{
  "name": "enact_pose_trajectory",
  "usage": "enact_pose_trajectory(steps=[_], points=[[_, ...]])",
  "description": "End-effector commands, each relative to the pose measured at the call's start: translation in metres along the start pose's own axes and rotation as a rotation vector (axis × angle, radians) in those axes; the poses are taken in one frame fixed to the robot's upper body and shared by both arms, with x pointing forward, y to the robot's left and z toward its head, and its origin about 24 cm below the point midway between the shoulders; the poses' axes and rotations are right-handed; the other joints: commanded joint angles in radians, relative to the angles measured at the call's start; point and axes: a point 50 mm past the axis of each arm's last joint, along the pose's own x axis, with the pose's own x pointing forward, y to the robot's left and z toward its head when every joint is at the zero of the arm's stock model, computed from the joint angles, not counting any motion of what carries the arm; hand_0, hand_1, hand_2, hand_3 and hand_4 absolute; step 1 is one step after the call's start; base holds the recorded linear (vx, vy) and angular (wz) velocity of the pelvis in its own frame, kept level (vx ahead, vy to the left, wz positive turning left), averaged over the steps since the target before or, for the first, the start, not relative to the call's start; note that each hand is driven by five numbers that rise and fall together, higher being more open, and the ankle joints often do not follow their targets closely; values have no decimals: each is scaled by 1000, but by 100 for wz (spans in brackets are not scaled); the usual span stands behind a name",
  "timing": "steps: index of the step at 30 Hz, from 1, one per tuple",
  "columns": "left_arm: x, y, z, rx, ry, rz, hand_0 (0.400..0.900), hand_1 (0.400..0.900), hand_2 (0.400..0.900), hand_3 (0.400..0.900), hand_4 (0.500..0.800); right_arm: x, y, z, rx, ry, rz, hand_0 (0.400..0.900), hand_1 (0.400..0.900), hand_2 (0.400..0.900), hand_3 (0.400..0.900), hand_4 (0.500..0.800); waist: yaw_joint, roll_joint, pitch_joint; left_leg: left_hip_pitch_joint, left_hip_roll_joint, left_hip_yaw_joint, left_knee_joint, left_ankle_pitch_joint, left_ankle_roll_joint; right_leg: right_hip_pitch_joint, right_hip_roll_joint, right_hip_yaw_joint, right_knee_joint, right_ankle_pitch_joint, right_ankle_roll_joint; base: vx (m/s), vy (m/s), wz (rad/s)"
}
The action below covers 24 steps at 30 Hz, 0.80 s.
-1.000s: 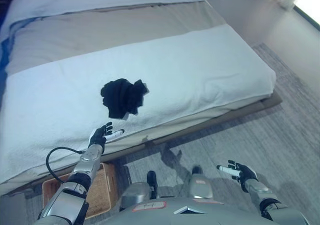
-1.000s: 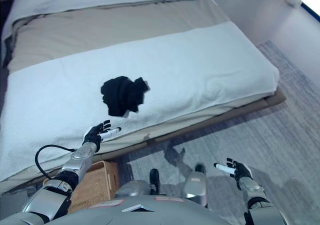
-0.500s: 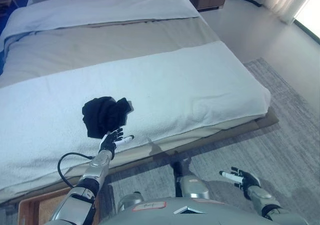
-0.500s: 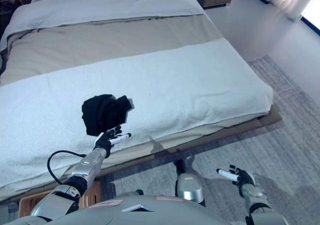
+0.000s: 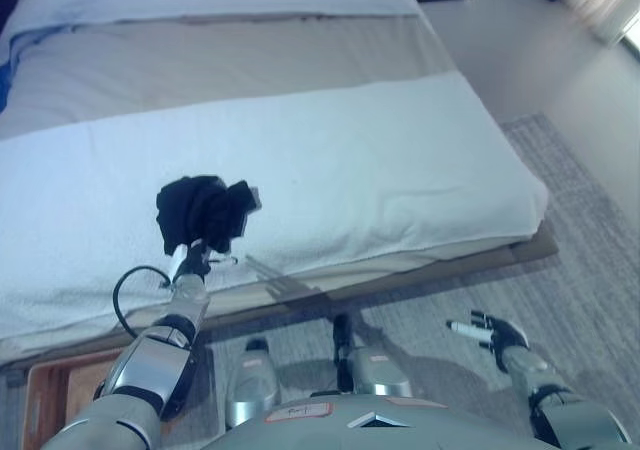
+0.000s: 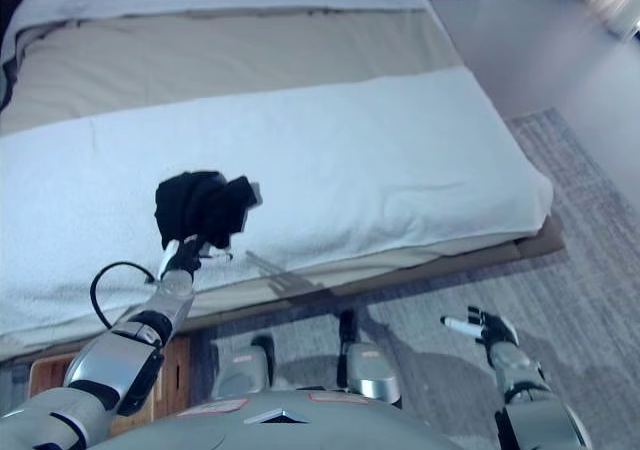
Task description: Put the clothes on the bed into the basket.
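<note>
Reaching to the bed's (image 5: 400, 160) near edge, the left hand (image 5: 188, 260) touches the black clothes (image 5: 203, 211); its grip is open. Right hand (image 5: 497, 332) hangs open.

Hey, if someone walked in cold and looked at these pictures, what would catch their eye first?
First, the crumpled black garment lying dark against the white towelling cover of the bed, near its front edge. The robot's left hand reaches up to the garment's lower edge; it is open and does not grip the cloth. At lower left, a corner of the woven wicker basket shows on the floor beside the bed, and the right hand hangs open over the grey carpet.
</note>
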Motion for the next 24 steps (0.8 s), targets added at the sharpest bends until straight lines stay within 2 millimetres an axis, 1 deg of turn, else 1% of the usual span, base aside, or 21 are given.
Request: enact_pose_trajectory(steps=[1,4,8,10,12,13,14,15,16,18,22,24], points=[[11,62,41,25,-164,253,900,900,900,900,800,-5,-29,-3,-44,-26,-83,900,900,900,900,800,22,38,-22,-5,62,17,-14,127,5,56,-5,44,92,54,30,70,76,-18],[8,86,38,4,-194,352,900,900,900,900,800,-5,-25,-4,-67,-21,-62,900,900,900,900,800,31,40,-17,3,52,40,-33,105,11,51,-30,51,86,58,40,40,115,-19],[4,121,37,60,-215,482,900,900,900,900,800,-3,-15,-5,-74,-15,-24,900,900,900,900,800,43,16,16,-31,42,54,-15,87,16,17,-53,52,88,71,47,-74,59,-4],[3,136,43,74,-228,540,900,900,900,900,800,-2,-10,1,-79,-31,-7,900,900,900,900,800,43,4,35,-58,38,52,-3,82,19,-13,-57,53,95,79,49,-140,21,0],[2,154,57,72,-243,611,900,900,900,900,800,1,-6,12,-87,-60,5,900,900,900,900,800,38,-10,61,-93,39,49,11,79,21,-55,-60,55,105,90,51,-156,6,3],[3,155,58,72,-245,612,900,900,900,900,800,1,-6,13,-86,-61,5,900,900,900,900,800,37,-11,61,-98,39,48,14,78,21,-59,-60,55,107,90,51,-212,-15,2],[0,169,75,57,-277,670,900,900,900,900,800,3,0,26,-93,-100,20,900,900,900,900,800,32,-22,88,-131,40,44,29,77,23,-103,-59,59,119,104,54,-199,-9,-1],[0,176,79,50,-274,694,900,900,900,900,800,4,2,33,-96,-119,25,900,900,900,900,800,28,-27,98,-151,39,43,38,76,25,-125,-56,61,127,108,53,-198,-9,-2],[0,177,80,50,-275,695,900,900,900,900,800,4,3,33,-94,-120,25,900,900,900,900,800,28,-28,97,-156,39,42,40,76,25,-130,-56,61,129,108,53,-136,2,-3],[-2,190,97,34,-281,737,900,900,900,900,800,6,7,55,-97,-180,35,900,900,900,900,800,17,-40,127,-205,37,39,70,74,28,-184,-52,68,149,124,55,-168,-2,-1],[-9,216,116,23,-283,805,900,900,900,900,800,6,15,80,-107,-261,58,900,900,900,900,800,0,-61,160,-285,39,30,108,76,29,-264,-42,78,173,142,57,-146,1,-6],[-12,224,126,14,-297,817,900,900,900,900,800,6,17,90,-114,-295,63,900,900,900,900,800,-9,-70,175,-323,41,24,122,80,28,-300,-37,79,176,153,59,-124,-7,-3]])
